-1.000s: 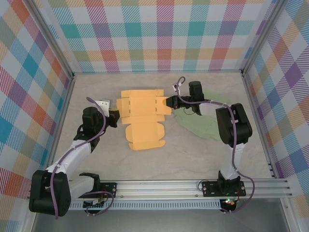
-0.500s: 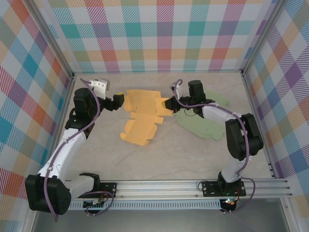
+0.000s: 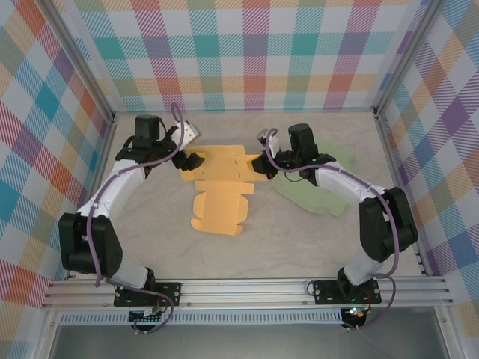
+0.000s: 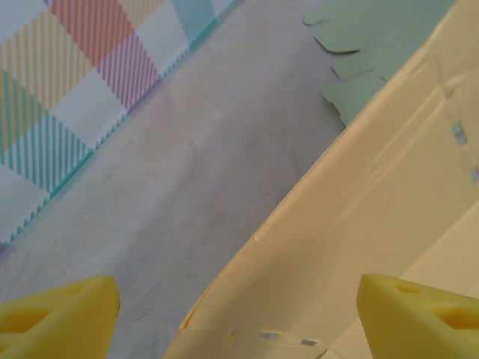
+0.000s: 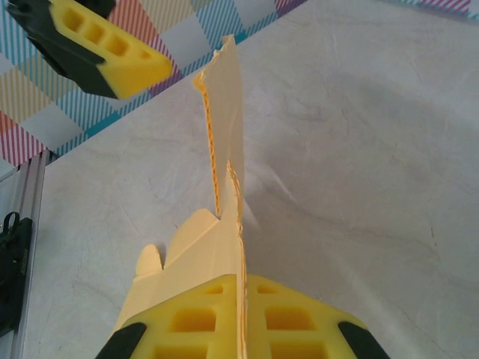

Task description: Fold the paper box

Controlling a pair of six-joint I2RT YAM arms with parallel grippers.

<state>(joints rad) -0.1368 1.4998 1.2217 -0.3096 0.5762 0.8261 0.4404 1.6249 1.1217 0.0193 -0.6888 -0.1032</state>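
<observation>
Top view: flattened orange paper box (image 3: 217, 191) at mid-desk (image 3: 299, 247), near portion flat on the surface, green sheet (image 3: 318, 194) just beside it on the right. At the box's far-right corner, right end effector (image 3: 258, 163) clamped on the cardboard; in the wrist view, panel edge pinched between yellow pads (image 5: 194, 321). At the far-left corner, left end effector (image 3: 193, 158) spread wide; in its wrist view, yellow fingertips (image 4: 56, 318) flanking a box panel.

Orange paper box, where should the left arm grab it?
Probably by its thin left edge, coming from the left. The orange paper box is flat and partly lifted, the right gripper pinches its right edge, and the left gripper's open jaws straddle that left edge.
</observation>
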